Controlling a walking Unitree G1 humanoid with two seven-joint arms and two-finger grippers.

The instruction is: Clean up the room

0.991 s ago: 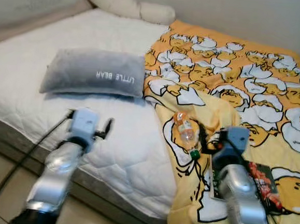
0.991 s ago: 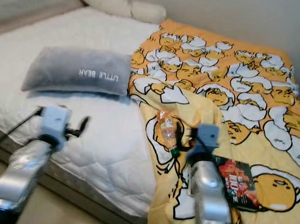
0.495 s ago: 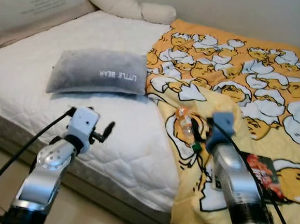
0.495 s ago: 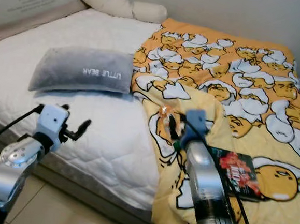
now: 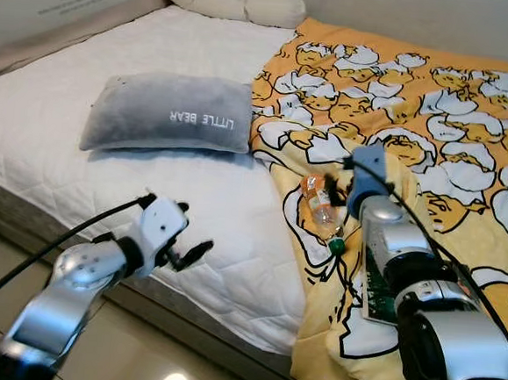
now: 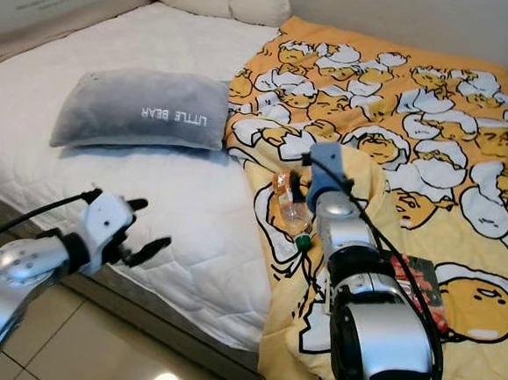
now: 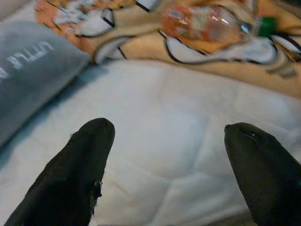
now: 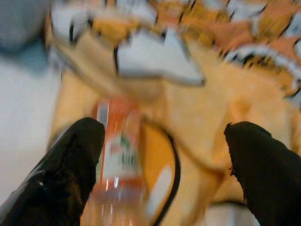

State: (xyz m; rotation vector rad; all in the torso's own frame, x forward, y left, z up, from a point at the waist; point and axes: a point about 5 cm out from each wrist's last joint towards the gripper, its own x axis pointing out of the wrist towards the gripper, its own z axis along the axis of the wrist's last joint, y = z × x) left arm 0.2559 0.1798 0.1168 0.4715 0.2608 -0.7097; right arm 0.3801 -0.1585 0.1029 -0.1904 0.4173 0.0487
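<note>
a small plastic bottle [image 5: 320, 205] with an orange label and green cap lies on the yellow cartoon blanket [image 5: 436, 116], near the edge of the white mattress [image 5: 80, 167]. the right gripper [image 8: 162, 155] hangs just above it, jaws wide apart, holding nothing. the left gripper [image 7: 169, 165] floats over the mattress edge, jaws also wide apart and empty. a grey pillow [image 5: 168, 113] lies further up the bed.

Home bedroom, bed [image 5: 80, 167], pillow [image 5: 168, 113], blanket [image 5: 436, 108]

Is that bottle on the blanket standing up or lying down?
Lying down. The bottle rests on its side on the yellow blanket, its green cap pointing toward the bed's near edge, beside the right gripper.
</note>
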